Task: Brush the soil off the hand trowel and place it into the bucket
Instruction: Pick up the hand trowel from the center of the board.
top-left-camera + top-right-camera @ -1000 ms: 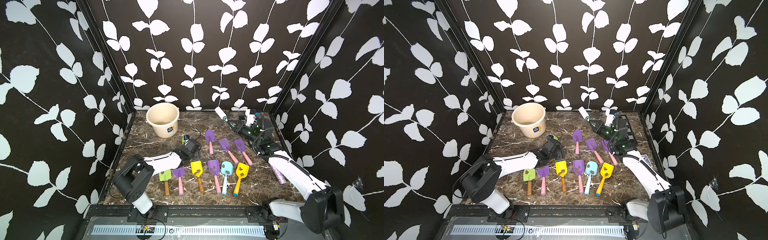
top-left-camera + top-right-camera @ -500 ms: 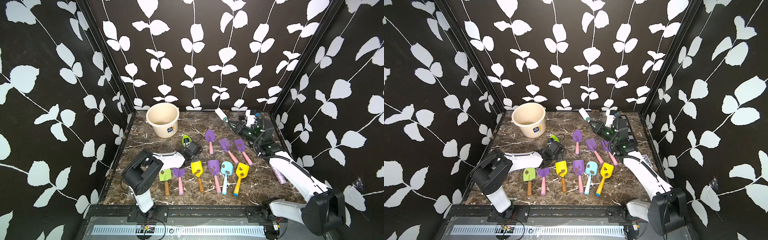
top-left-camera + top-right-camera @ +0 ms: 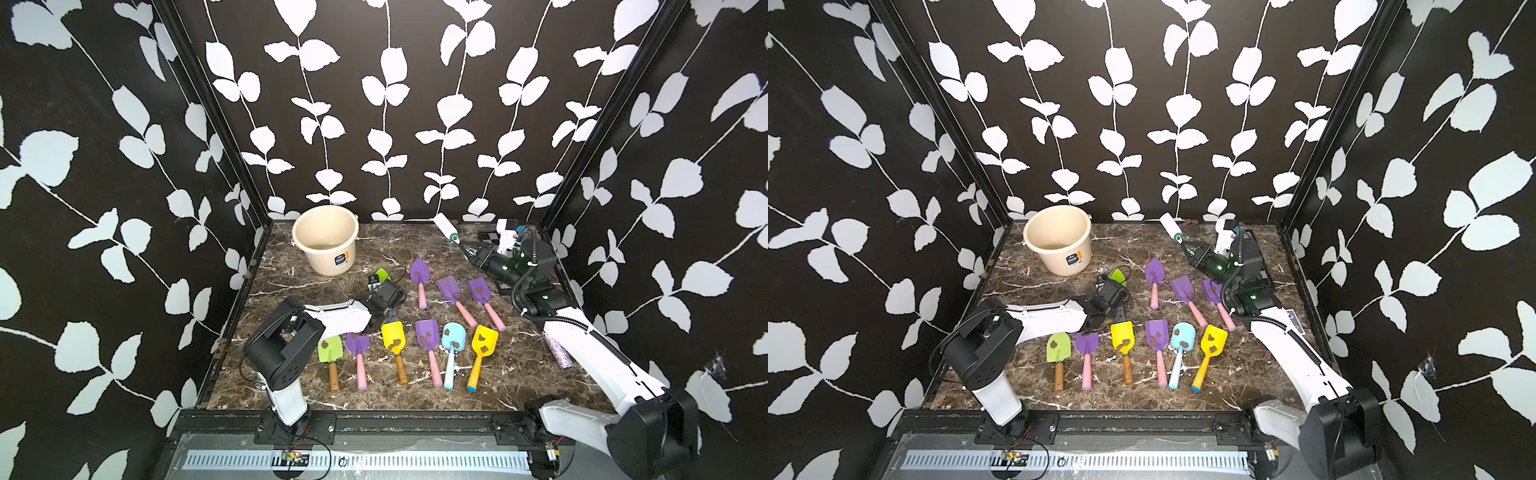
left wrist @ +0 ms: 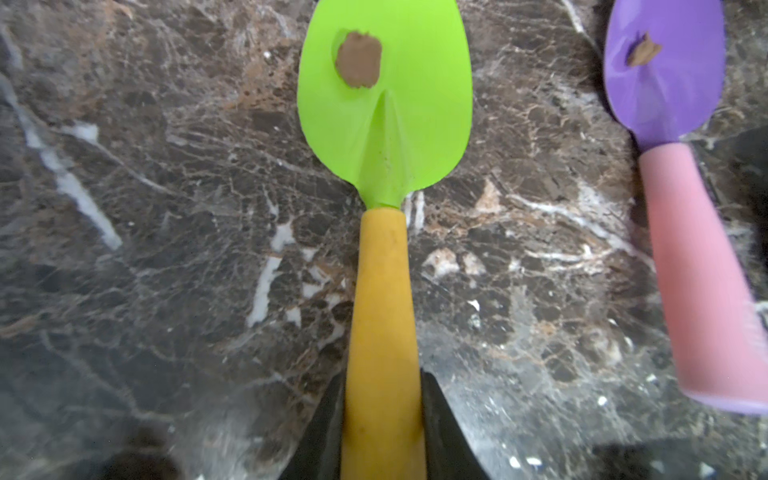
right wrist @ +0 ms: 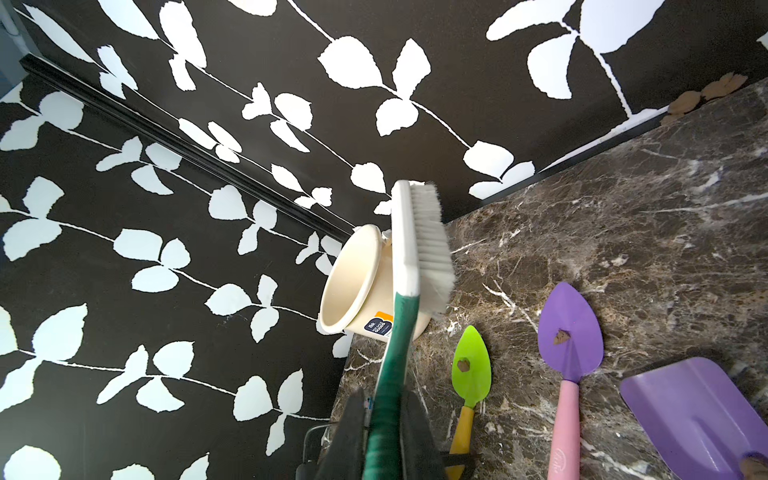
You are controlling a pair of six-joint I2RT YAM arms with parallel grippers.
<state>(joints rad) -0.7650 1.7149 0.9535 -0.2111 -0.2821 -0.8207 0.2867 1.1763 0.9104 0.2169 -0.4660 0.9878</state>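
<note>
L: your left gripper [image 4: 380,386] clamps the green trowel [image 4: 384,116] by its handle, mid-bench before the bucket [image 3: 320,262], blade exposed for brushing | soil [image 4: 358,59] sits on the blade | R: your right gripper [image 5: 384,424] grips the brush [image 5: 405,257] aloft, back-right corner, ready.

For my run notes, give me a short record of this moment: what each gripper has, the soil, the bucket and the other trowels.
left gripper: shut on the yellow handle of the green trowel
soil: one brown pellet on the green trowel's blade
right gripper: shut on the brush, bristles touching no trowel
bucket: upright at the back of the table, no trowel inside
other trowels: nine lying on the table, several with soil
</note>
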